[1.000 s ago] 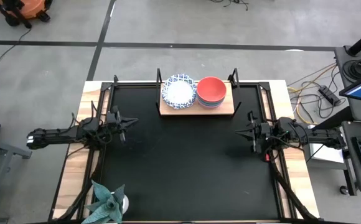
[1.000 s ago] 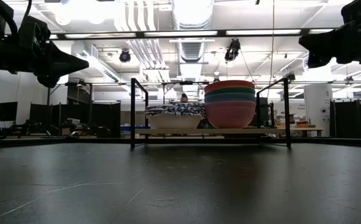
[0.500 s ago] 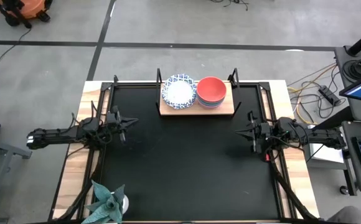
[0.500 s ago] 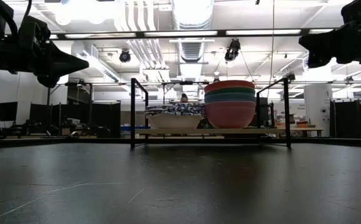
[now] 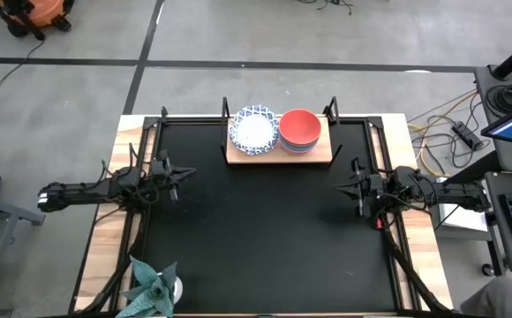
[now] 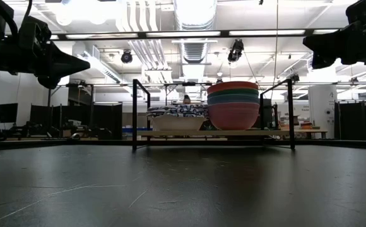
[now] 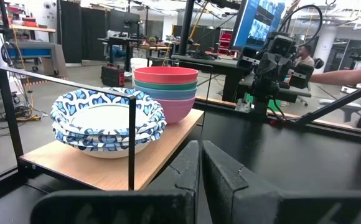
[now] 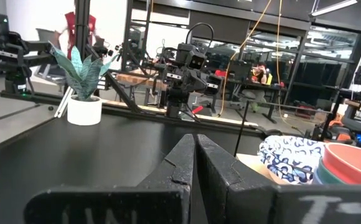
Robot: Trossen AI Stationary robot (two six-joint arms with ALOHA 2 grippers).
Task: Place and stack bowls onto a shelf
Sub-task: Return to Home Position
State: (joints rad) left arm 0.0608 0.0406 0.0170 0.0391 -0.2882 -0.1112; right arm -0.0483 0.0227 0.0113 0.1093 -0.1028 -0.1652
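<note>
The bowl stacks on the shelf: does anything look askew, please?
Nothing stands out: blue-patterned white bowls and plain coloured bowls sit in two level stacks on the light wooden shelf. Left gripper and right gripper wait shut at opposite sides of the black table.

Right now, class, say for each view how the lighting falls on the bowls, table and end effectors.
Low view: bright ceiling lights backlight the left end effector and right end effector into silhouettes; the table shows a pale sheen. High view: even light, bowls without hard shadows. Left wrist view: bowls evenly lit.
</note>
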